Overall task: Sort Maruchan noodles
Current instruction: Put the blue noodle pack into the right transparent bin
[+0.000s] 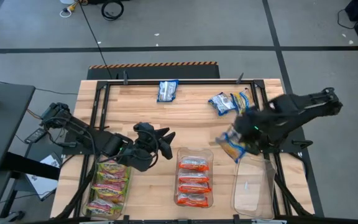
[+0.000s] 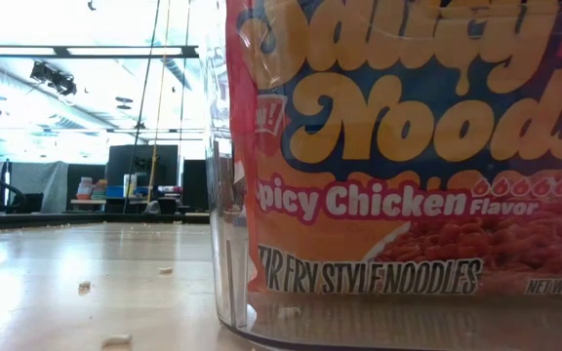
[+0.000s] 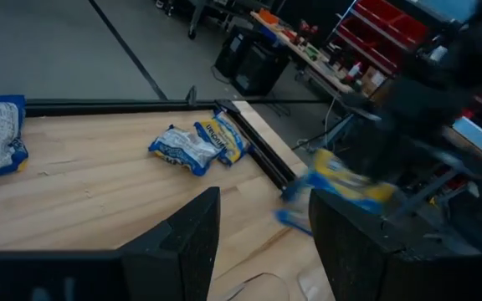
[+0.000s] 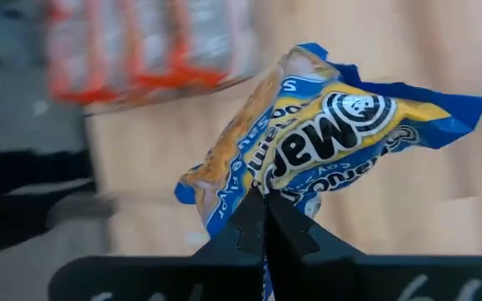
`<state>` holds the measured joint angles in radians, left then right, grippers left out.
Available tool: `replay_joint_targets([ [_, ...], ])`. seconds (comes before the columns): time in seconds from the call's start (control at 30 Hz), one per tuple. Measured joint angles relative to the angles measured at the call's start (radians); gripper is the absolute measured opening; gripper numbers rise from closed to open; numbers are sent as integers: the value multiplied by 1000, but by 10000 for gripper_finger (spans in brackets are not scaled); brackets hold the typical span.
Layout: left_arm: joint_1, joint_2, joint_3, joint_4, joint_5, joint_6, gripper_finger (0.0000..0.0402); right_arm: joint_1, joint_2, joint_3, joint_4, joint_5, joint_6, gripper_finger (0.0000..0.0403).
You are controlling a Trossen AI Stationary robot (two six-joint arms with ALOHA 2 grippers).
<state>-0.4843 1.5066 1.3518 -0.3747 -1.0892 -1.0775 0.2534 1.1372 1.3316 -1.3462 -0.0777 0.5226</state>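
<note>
My right gripper (image 4: 266,224) is shut on a blue-and-yellow noodle packet (image 4: 325,138), which is held above the table just beyond the far end of the empty clear bin (image 1: 253,186). It also shows in the high view (image 1: 232,148). My left gripper (image 3: 262,242) is open and empty and hovers near the left bin's far end (image 1: 160,142). Three more blue-and-yellow packets lie flat on the far part of the table, one alone (image 1: 167,90) and two side by side (image 1: 222,102) (image 1: 241,99). Green-yellow packets (image 1: 109,185) fill the left bin. Orange-red packets (image 1: 193,180) fill the middle bin. My right gripper pinches the packet between its two fingers at the crinkled edge (image 4: 268,194) nearest the wrist camera. The packet is lifted clear of the table and stands out beyond the fingertips, bulged and crumpled.
In the low view the clear middle bin (image 2: 224,244) with an orange-red packet (image 2: 408,146) stands close to the camera and blocks most of the sight. A black frame rail (image 1: 166,81) runs along the table's far edge. Bare wood lies between the bins and the far packets.
</note>
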Motion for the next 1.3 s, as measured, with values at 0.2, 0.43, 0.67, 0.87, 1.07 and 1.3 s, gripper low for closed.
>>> replay_joint_targets([
  [0.2, 17, 0, 0, -7, 46, 22, 188, 355, 30, 17, 4, -22, 237, 4],
  [0.43, 23, 0, 0, -7, 48, 42, 188, 687, 137, 16, 45, 14, 431, 3],
  [0.67, 28, 0, 0, -7, 71, 43, 188, 827, 311, 16, 45, 89, 410, 3],
  [0.87, 27, -3, 0, -3, 120, 43, 188, 848, 494, 15, 33, 125, 393, 3],
  [1.07, 21, -3, 0, 51, 157, 49, 188, 850, 630, 49, 29, 115, 417, 3],
  [1.3, 21, -3, 0, 206, 238, 193, 188, 874, 729, 152, 173, 96, 353, 16],
])
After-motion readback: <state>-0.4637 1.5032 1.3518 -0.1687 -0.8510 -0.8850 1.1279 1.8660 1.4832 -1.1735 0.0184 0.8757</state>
